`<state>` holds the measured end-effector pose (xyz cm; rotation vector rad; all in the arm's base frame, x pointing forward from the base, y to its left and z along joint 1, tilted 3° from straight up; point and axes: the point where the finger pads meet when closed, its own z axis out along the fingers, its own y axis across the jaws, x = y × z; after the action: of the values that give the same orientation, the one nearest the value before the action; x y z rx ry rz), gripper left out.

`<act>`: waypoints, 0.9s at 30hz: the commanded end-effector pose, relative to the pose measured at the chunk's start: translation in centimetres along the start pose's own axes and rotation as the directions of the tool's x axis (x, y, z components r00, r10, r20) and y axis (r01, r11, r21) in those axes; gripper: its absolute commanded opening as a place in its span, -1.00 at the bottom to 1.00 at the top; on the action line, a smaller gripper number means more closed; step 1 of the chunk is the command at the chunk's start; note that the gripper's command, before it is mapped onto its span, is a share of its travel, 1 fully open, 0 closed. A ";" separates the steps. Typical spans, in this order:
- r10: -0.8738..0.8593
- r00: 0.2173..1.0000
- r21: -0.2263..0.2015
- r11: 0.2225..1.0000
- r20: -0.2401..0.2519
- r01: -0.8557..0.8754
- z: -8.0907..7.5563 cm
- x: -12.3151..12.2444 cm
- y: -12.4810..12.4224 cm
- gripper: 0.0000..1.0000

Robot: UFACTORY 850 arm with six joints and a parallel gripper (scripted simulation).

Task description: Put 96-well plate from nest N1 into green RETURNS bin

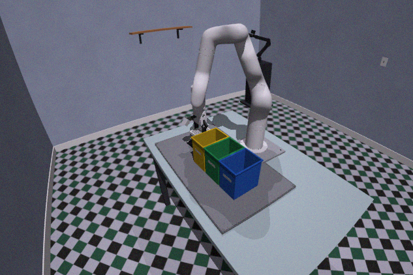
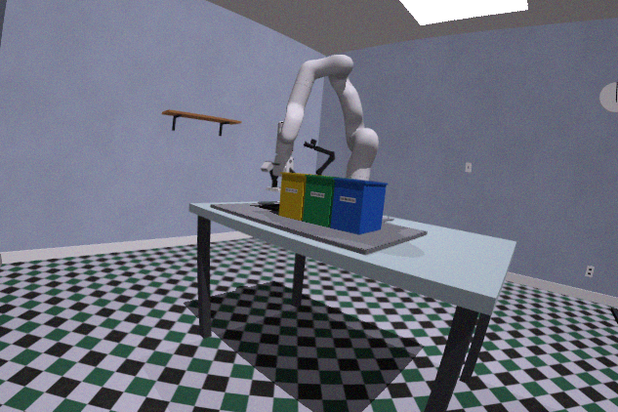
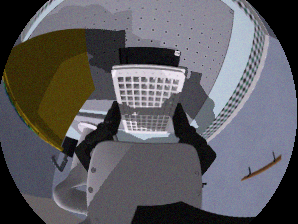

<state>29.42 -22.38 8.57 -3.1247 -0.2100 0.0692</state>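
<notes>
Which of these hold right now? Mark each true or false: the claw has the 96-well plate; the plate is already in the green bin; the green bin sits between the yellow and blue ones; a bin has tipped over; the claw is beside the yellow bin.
1. The claw is shut on the 96-well plate. True.
2. The plate lies in the green bin. False: that bin looks empty, and the plate is in the claw.
3. The green bin stands between the yellow bin and the blue bin. True.
4. One bin has tipped over. False: all three stand upright.
5. The claw is beside the yellow bin. True.
</notes>
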 end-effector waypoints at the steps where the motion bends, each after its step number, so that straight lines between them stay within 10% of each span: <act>1: 0.000 1.000 -0.001 1.000 -0.001 0.000 -0.8 0.1 0.1 -1.00; 27: 0.000 1.000 -0.001 1.000 -0.002 0.000 -4.7 0.1 0.1 -1.00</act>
<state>29.61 -22.42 12.70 -3.1247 -0.2100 0.0686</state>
